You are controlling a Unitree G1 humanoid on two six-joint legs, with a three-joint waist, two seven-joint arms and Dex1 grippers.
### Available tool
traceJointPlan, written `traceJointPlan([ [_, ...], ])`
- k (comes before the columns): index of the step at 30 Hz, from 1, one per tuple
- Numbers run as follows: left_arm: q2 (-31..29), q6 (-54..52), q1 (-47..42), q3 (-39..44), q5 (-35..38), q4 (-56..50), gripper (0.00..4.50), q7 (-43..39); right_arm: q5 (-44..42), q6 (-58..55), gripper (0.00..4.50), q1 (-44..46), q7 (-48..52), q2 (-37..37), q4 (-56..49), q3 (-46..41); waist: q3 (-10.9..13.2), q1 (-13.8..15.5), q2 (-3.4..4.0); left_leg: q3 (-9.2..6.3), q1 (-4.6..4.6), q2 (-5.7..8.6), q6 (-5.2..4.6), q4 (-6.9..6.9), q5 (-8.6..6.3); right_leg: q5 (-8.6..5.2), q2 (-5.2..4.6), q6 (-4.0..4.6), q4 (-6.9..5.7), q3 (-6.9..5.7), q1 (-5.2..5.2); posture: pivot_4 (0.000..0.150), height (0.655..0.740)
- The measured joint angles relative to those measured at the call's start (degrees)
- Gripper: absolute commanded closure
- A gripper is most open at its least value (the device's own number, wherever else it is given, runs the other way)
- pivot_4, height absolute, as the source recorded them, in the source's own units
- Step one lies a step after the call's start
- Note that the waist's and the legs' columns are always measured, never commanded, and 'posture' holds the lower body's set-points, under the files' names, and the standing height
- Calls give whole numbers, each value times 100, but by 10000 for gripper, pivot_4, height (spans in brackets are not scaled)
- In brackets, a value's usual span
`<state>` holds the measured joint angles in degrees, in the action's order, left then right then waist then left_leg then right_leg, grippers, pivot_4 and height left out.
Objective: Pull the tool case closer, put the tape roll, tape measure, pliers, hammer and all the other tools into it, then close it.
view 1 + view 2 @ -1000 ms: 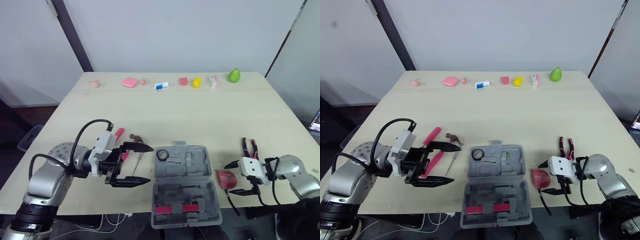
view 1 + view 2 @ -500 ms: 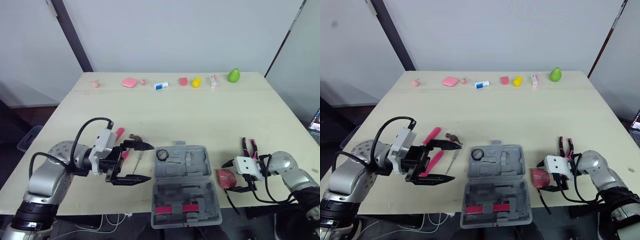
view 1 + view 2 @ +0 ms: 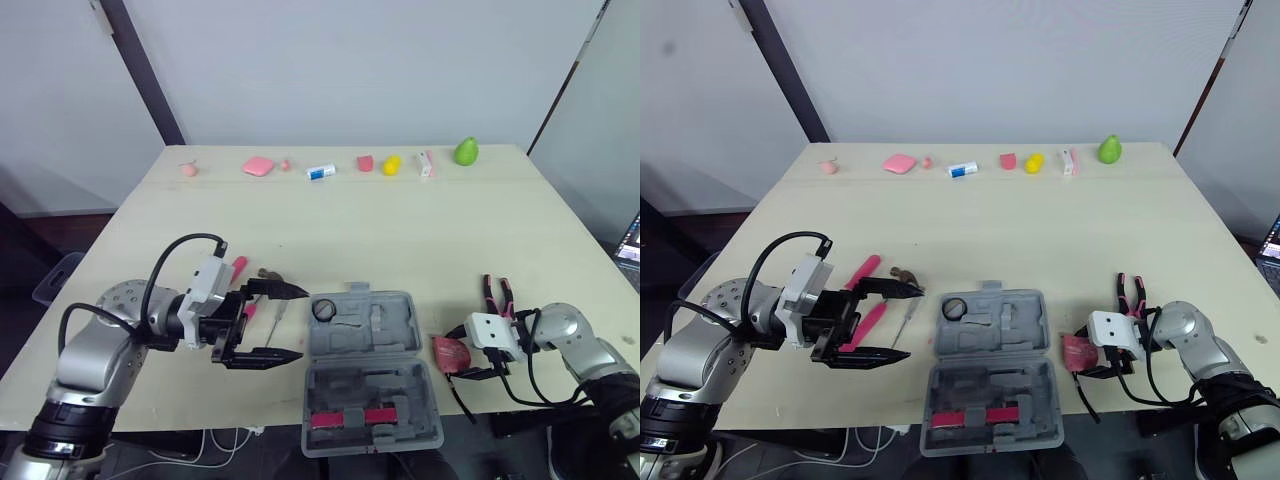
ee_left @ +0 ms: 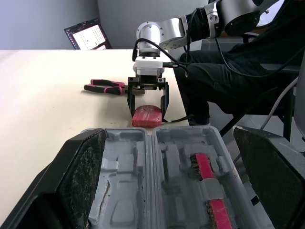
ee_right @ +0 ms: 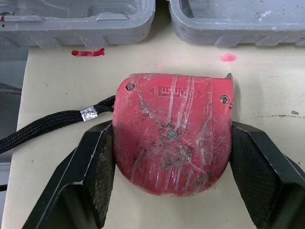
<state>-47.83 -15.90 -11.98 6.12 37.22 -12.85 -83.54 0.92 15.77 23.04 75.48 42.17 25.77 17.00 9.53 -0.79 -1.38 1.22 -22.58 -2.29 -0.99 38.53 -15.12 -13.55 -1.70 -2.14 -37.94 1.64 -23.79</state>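
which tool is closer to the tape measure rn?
Right. The right tool has the tape measure between its fingers, against both sides, beside the tool case. The left tool hangs open on the case's opposite side, by the hammer.

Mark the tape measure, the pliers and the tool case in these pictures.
tape measure [image 5: 171, 133], right wrist view, middle of red casing
pliers [image 4: 102, 86], left wrist view, pink-and-black handles
tool case [image 3: 395, 335], left eye view, bare moulding of far half
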Motion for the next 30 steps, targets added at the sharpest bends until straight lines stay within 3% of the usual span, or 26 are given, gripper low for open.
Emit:
traceJointPlan([
  [8,17,0,28,5,2,0,0,69,26,-974,16374,2,-48,484,-984,-35,4,7,7,-2,-3,0,0,0,0,0,0,0,0,-2,-3,1500,7400],
  [16,240,124,322,70,8,0,0,340,-19,-2522,16374,613,120,679,-2303,-14,8,7,12,-5,-7,-1,0,-1,0,0,0,0,1,-5,-5,1500,7400],
  [22,259,266,724,336,2,12,0,500,356,-3856,16374,1653,151,207,-2709,573,9,0,15,-6,-11,-1,0,-1,0,-1,-1,1,0,-7,-12,1500,7400],
  [30,261,391,973,541,-6,88,0,658,987,-4467,16374,2606,311,-327,-2426,1552,10,13,16,-6,-23,1,0,-2,0,0,-8,1,3,-13,-19,1500,7400],
])
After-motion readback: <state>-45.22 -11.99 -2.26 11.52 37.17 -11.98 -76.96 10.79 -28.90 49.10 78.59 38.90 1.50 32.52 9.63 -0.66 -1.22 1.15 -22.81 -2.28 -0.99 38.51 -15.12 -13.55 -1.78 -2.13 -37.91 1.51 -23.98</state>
